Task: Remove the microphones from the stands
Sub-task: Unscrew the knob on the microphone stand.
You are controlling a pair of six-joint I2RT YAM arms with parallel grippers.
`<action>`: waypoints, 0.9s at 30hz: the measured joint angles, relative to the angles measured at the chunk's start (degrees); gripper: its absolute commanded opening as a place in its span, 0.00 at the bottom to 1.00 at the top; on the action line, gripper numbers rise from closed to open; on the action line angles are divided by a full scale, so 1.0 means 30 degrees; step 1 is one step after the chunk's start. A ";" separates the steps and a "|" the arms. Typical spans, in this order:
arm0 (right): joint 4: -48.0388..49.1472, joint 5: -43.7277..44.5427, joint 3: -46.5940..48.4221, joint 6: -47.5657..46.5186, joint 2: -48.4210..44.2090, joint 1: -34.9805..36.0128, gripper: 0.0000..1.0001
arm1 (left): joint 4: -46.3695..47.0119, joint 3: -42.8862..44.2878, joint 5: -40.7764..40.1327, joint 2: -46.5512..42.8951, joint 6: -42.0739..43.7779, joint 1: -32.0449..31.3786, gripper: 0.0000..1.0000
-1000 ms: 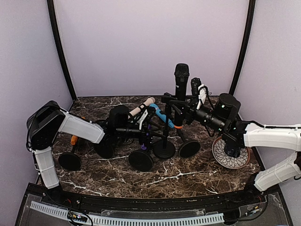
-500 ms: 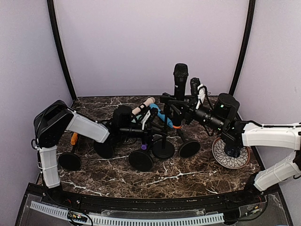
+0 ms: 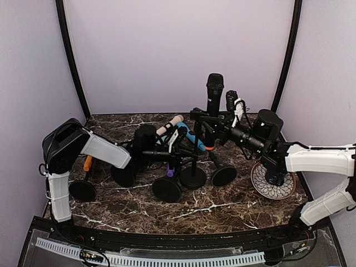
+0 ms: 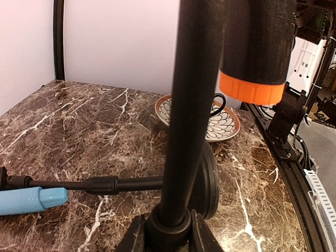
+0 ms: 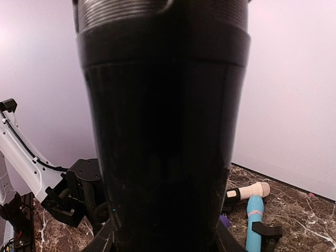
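Observation:
A black microphone (image 3: pixel 214 100) with an orange end ring (image 4: pixel 252 88) stands upright at the back middle of the table. My right gripper (image 3: pixel 216 127) is shut on its body, which fills the right wrist view (image 5: pixel 163 131), with the fingers (image 5: pixel 101 242) on either side. The black stand (image 3: pixel 194 161) has a round base (image 3: pixel 193 177). In the left wrist view its pole (image 4: pixel 191 105) rises just left of the microphone's orange end. My left gripper (image 4: pixel 167 235) is shut on the collar low on that pole. The stand's clip is hidden.
Several other stands with round bases (image 3: pixel 167 189) (image 3: pixel 224 175) (image 3: pixel 82 190) lie tangled around it. A blue microphone (image 3: pixel 189 137) and a beige one (image 3: pixel 168 127) lie behind. A patterned saucer (image 3: pixel 272 189) with a cup sits under the right arm, and also shows in the left wrist view (image 4: pixel 231 123).
My left gripper has reached in to the right and closed on the stand's pole. The microphone in my right gripper has shifted slightly up and to the right.

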 measured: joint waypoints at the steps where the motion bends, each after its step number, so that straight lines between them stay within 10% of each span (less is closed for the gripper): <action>1: 0.0007 0.0066 0.0000 0.0015 0.0000 0.0000 0.03 | 0.0044 -0.0029 -0.0138 0.0000 0.0000 0.0000 0.00; 27: 0.0364 0.8655 0.0357 -0.0568 0.0801 0.2725 0.02 | -0.1712 0.0517 -1.4666 -0.0517 -0.3832 -0.3796 0.01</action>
